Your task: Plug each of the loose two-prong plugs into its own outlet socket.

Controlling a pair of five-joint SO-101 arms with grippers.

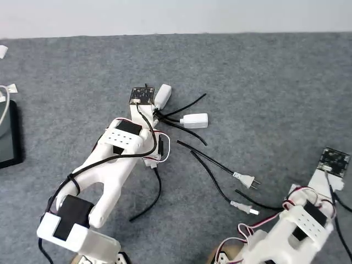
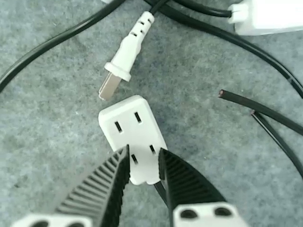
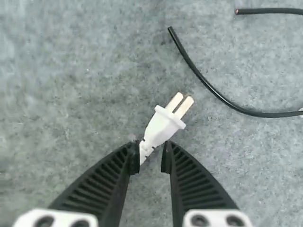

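White two-prong plug (image 3: 165, 124), its cord end between the part-open fingers of the right gripper (image 3: 150, 150), toward the front right of the tabletop (image 1: 264, 71). White outlet block (image 2: 125, 123), slotted face showing, grasped at its rear by the left gripper (image 2: 142, 153) around the tabletop's middle, toward the far edge. A second plug (image 2: 124, 52) lies just beyond this block, prongs toward it, not touching. A second outlet block (image 2: 270, 16) lies nearby. A third plug (image 1: 246, 180) and a fourth plug (image 1: 245, 208) lie loose between the arms. Black cables (image 2: 265, 111) with cut ends cross the grey surface.
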